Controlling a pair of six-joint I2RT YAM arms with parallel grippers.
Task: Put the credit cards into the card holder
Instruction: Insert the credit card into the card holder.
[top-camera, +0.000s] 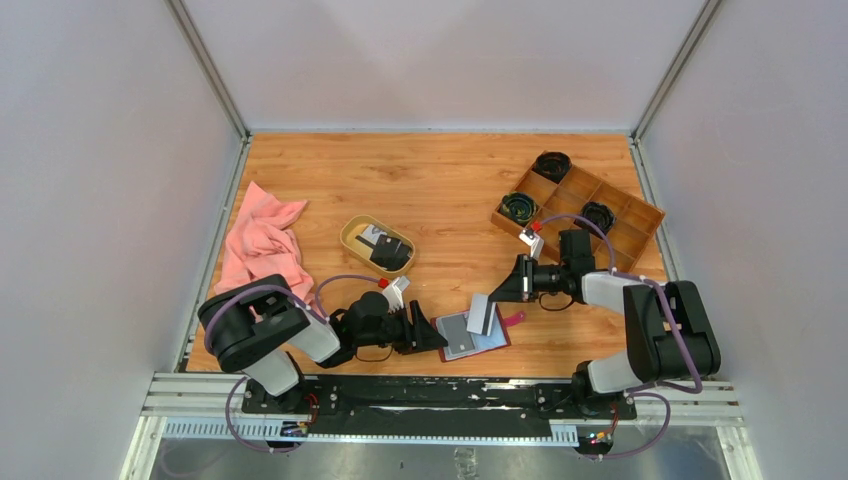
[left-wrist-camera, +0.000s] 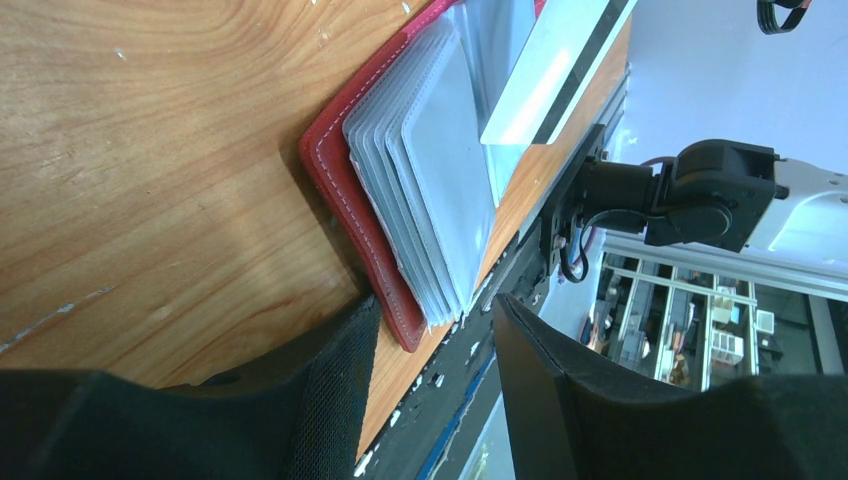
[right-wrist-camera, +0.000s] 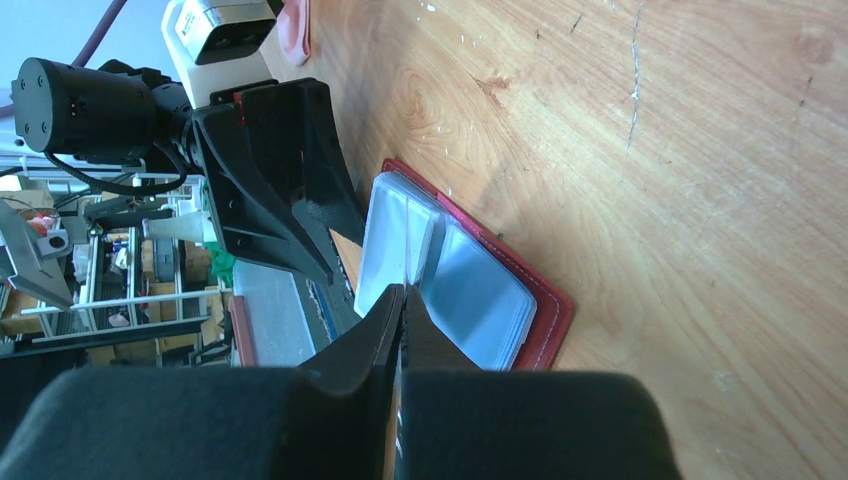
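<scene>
We see the card holder (top-camera: 470, 338) lying spread open on the worktop (top-camera: 440, 190) near its front edge, between the two arms, grey pockets facing up inside a dark red border. A white card (top-camera: 482, 313) with a dark stripe hangs tilted just above the holder's right half, pinched between the right fingers (top-camera: 500, 294), which are pressed fully together on it. The right arm reaches leftward from its base, forearm low and wrist angled down toward the holder.

The left fingers (top-camera: 425, 330) stand parted and grip nothing. They sit just beside the holder's left edge, and in the left wrist view that red edge runs into the gap between them; we cannot tell if they touch it. The left arm is folded low, its forearm running rightward along the front edge.

Further back, more cards (top-camera: 385, 246) — black and pale — rest in an oval tan dish (top-camera: 352, 232). A pink cloth (top-camera: 262, 245) lies far left, a wooden compartment tray (top-camera: 620, 215) far right.
</scene>
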